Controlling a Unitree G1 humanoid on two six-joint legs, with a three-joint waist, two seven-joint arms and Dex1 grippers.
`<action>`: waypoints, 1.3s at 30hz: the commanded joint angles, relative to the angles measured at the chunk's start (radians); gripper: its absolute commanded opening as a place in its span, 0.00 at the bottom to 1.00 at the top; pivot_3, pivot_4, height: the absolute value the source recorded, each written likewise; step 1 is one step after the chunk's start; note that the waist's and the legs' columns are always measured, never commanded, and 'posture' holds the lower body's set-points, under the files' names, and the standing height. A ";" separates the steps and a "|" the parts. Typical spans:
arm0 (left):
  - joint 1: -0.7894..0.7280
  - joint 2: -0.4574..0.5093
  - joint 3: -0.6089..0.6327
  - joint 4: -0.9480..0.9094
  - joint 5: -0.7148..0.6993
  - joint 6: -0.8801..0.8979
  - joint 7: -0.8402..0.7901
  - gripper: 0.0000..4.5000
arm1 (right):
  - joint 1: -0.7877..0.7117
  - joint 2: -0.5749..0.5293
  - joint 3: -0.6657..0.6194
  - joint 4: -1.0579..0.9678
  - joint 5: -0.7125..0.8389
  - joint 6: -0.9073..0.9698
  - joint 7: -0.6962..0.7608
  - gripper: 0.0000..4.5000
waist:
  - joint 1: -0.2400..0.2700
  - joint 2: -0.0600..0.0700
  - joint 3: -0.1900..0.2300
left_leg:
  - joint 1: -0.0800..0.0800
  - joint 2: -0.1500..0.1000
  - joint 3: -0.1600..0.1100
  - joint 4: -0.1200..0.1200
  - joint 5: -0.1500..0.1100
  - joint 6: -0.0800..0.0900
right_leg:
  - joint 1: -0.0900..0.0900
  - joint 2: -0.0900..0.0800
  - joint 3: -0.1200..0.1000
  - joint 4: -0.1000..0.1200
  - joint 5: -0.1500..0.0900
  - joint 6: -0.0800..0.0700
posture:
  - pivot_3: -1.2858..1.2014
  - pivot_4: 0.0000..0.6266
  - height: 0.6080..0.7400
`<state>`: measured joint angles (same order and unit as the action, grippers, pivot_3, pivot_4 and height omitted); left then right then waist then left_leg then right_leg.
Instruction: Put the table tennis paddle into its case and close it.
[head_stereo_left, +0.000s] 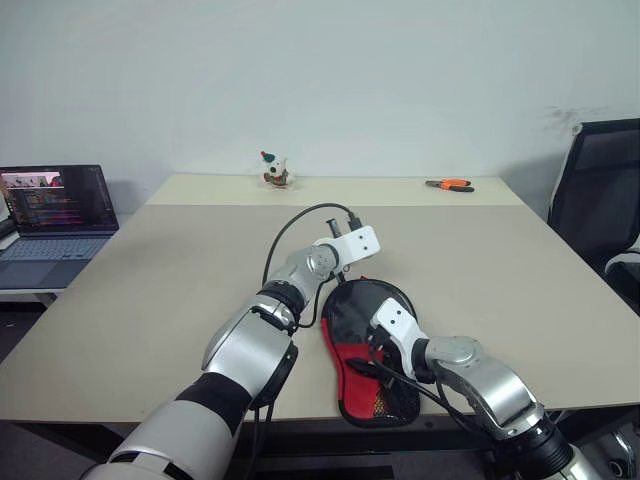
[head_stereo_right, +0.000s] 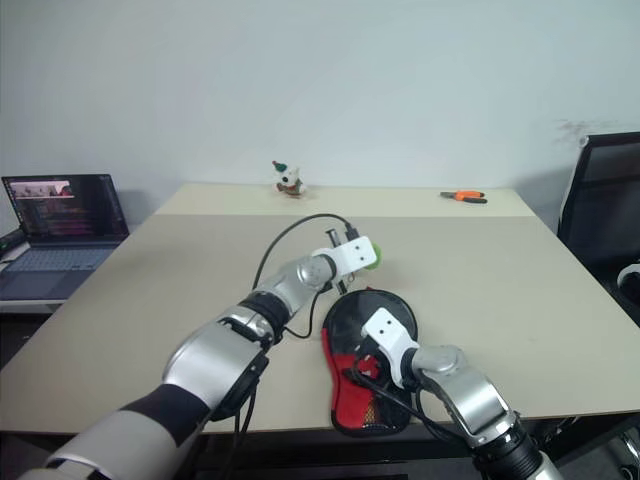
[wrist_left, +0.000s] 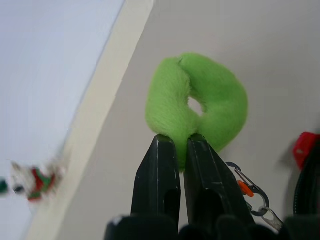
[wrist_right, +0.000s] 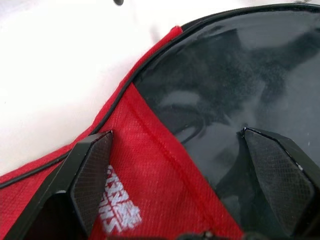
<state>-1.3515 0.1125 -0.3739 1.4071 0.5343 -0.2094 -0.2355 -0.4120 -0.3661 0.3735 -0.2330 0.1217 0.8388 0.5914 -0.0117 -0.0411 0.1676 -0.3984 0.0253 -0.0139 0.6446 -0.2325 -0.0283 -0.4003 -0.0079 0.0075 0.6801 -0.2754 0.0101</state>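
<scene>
The left gripper (wrist_left: 180, 145) has its two black fingers pinched nearly together on the edge of a green plush ring (wrist_left: 200, 102), held above the table just beyond the case; a small metal clip (wrist_left: 252, 195) with an orange part hangs beside it. The right gripper (wrist_right: 175, 165) stands with its fingers spread wide over the case (head_stereo_left: 365, 350), which lies flat near the table's front edge, with one finger (wrist_right: 92, 170) above the red panel with white print and the other over the glossy black part. I cannot tell whether the paddle is inside.

On the far left sits an open laptop (head_stereo_left: 55, 215) on a side surface. The beige table (head_stereo_left: 150, 290) carries a small toy figure (head_stereo_left: 274, 170) at its far edge and orange-handled pliers (head_stereo_left: 450, 185) farther right. A black office chair (head_stereo_left: 600, 190) stands at the right, against a white wall.
</scene>
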 joint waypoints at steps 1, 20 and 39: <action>-0.073 -0.021 -0.106 -0.029 0.116 -0.109 0.064 0.01 | 0.106 -0.027 0.064 0.090 0.003 0.150 0.005 1.00 | 0.006 0.000 0.000 | 0.000 0.000 0.000 0.000 0.000 0.000 | 0.000 0.000 0.000 0.000 0.000 0.000 | 0.52 0.24 1.00; -0.136 -0.086 -0.277 -0.019 0.320 -0.204 0.245 0.01 | 0.153 -0.045 0.049 0.045 0.010 0.173 -0.031 1.00 | 0.020 0.000 0.000 | -0.001 -0.001 -0.001 0.000 -0.001 -0.001 | 0.001 -0.002 -0.001 -0.002 -0.001 0.001 | 0.52 0.24 1.00; -0.048 -0.129 -0.062 -0.024 0.093 -0.183 -0.015 0.84 | 0.095 -0.002 0.005 0.070 0.034 0.186 -0.054 1.00 | 0.016 0.004 -0.003 | 0.002 -0.002 -0.004 0.000 -0.001 -0.001 | 0.007 -0.003 -0.009 -0.003 -0.002 0.002 | 0.52 0.24 1.00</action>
<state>-1.3949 -0.0224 -0.4661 1.4176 0.6656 -0.3926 -0.2428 -0.3700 -0.3544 0.3420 -0.2941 0.1440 0.9095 0.5255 0.0043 -0.0367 0.1646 -0.3958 0.0233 -0.0179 0.6447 -0.2332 -0.0289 -0.3932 -0.0109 -0.0013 0.6770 -0.2770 0.0122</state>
